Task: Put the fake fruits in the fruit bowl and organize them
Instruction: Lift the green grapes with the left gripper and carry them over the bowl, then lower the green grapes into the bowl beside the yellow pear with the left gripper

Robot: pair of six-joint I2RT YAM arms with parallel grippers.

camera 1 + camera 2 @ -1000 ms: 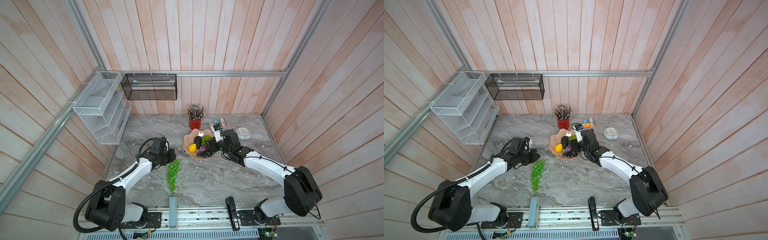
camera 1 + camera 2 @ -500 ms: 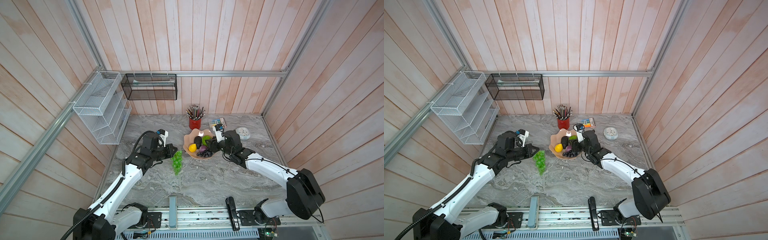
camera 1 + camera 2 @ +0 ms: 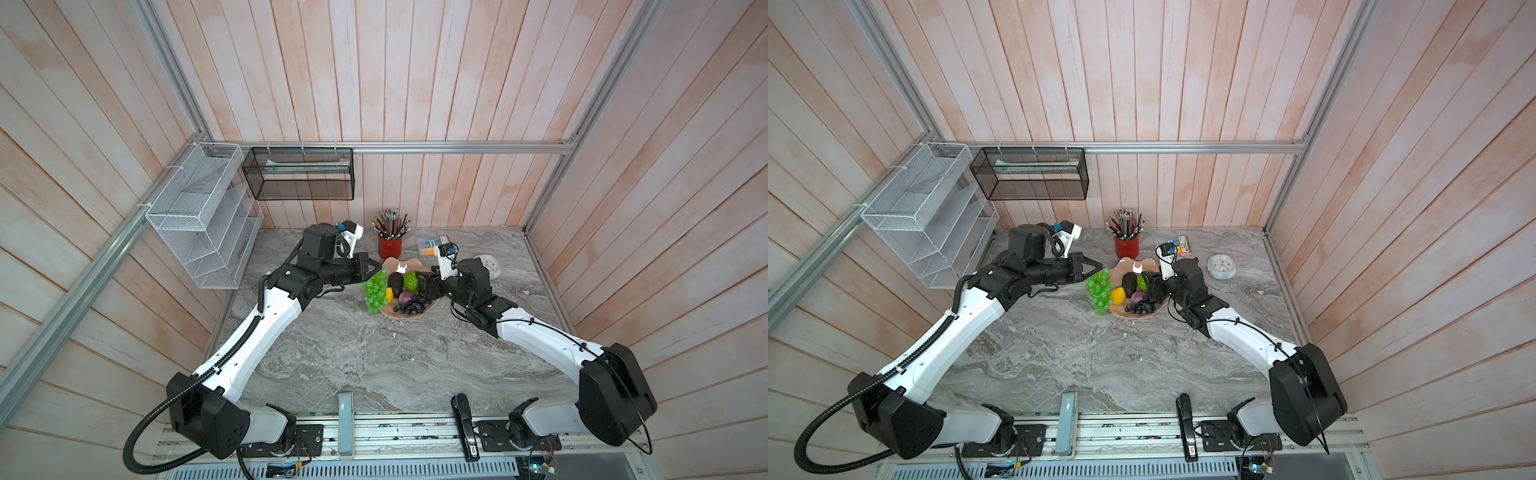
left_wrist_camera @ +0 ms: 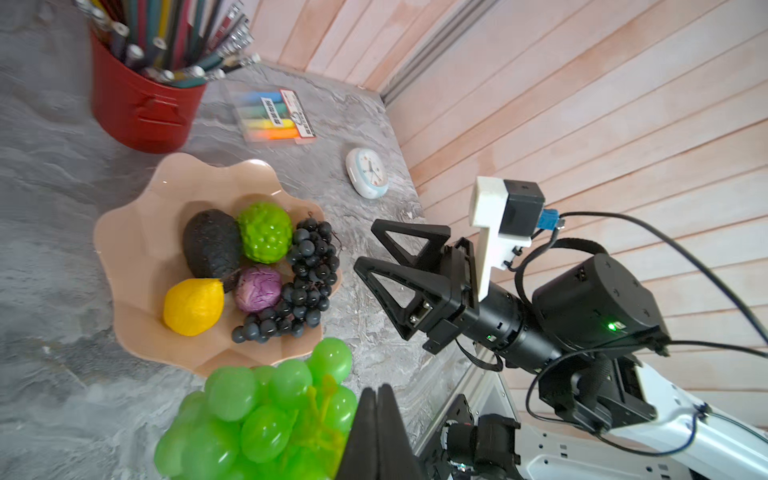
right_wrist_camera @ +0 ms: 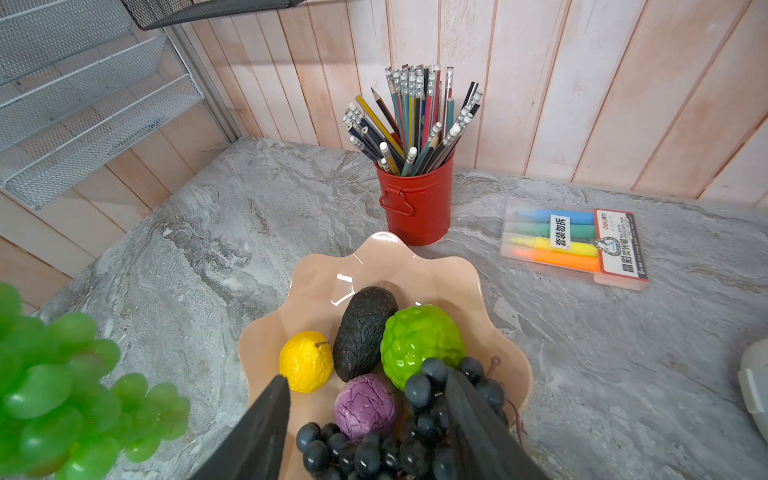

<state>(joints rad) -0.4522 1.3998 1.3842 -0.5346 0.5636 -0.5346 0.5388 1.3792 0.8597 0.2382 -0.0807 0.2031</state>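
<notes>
Pale plank walls (image 3: pixel 374 83) box in a grey marbled tabletop (image 3: pixel 374 357). A white mesh rack (image 3: pixel 199 224) and a black mesh basket (image 3: pixel 299 174) hang on the walls. The left gripper (image 4: pixel 377 392) is pinched tight, with the green grape bunch (image 3: pixel 374 291) hanging from it just beside the fruit bowl (image 5: pixel 320 282) rim. It is probably held by the stem, but that spot is hidden. The right gripper (image 4: pixel 365 243) is half spread and empty at the bowl's opposite edge. A red pencil cup (image 5: pixel 415 208), highlighter pack (image 5: pixel 573 245) and clock (image 4: pixel 368 172) sit behind the bowl. In the bowl are the avocado (image 5: pixel 361 328), lime-green ball (image 5: pixel 419 336), dark grape bunch (image 4: pixel 309 274), yellow fruit (image 5: pixel 305 361) and purple ball (image 5: pixel 365 405). In the right wrist view the dark bunch is partly behind a finger and both bunches are cut off.
</notes>
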